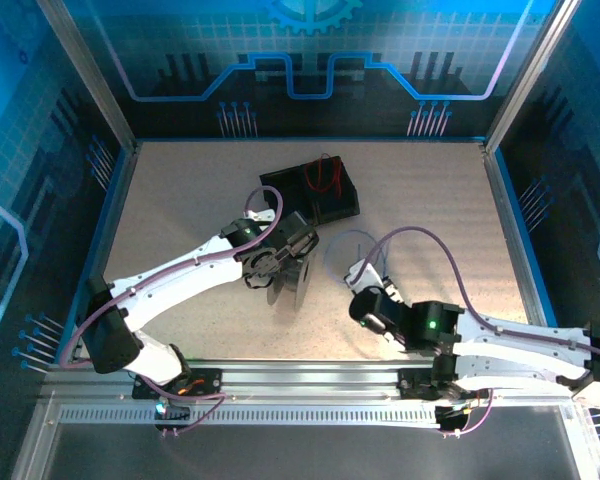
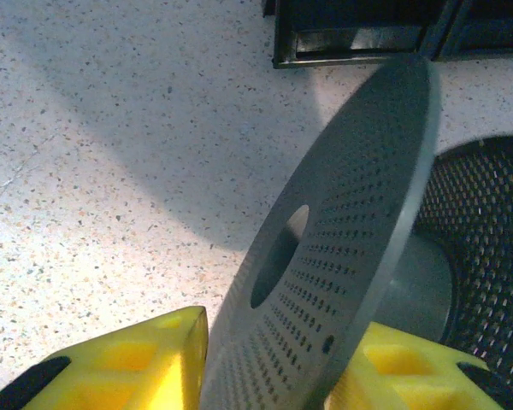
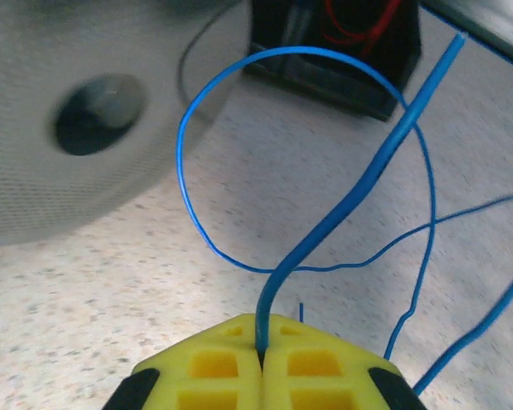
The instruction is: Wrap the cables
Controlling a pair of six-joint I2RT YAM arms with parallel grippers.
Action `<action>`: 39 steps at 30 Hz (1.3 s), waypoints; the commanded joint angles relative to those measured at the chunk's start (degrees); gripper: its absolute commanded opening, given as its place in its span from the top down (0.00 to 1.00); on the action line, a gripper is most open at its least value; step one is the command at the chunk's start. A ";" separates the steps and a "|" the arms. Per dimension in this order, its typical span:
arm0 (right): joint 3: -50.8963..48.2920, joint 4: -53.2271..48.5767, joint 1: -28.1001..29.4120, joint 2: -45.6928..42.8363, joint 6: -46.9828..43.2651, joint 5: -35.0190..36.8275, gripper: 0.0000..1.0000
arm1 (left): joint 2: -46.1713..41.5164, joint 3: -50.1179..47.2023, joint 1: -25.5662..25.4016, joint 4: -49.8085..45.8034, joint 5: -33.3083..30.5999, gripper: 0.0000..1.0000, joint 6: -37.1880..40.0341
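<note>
We see the left arm stretched toward the desk point(image 1: 180, 200) centre, its jaws point(image 2: 265, 359) grasping a grey spool point(image 2: 342, 256) by the flange. The right jaws point(image 3: 262, 359) are clenched on the blue cable point(image 3: 342, 205). The right wrist view shows the red cable point(image 3: 359, 21) in a black tray point(image 1: 315, 190) near the far edge.

— From my seat, the left half of the table point(image 1: 170, 210) is crossed by the left arm.

— Agreed. Mid-table I see the perforated spool point(image 1: 292, 278) and, just behind it, the black tray point(image 1: 342, 205). Blue cable point(image 1: 355, 240) loops lie right of the spool, crowding that lane.
</note>
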 commanded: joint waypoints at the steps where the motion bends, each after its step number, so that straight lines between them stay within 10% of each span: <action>1: 2.38 -0.77 -2.72 3.21 1.72 1.60 1.00 | 0.14 -0.68 -0.17 0.52 0.94 0.61 0.88; 18: 8.26 11.81 1.26 13.93 -11.30 -7.20 1.00 | 0.51 -2.83 -0.13 4.32 2.80 1.00 -3.98; 22: 4.93 18.29 2.63 9.78 -14.23 -17.88 1.00 | 0.50 -2.30 -0.09 3.62 1.13 1.00 -6.10; 39: 0.36 23.59 1.59 16.91 -18.86 -21.68 1.00 | 2.61 -0.67 -0.12 7.64 4.11 0.95 -2.22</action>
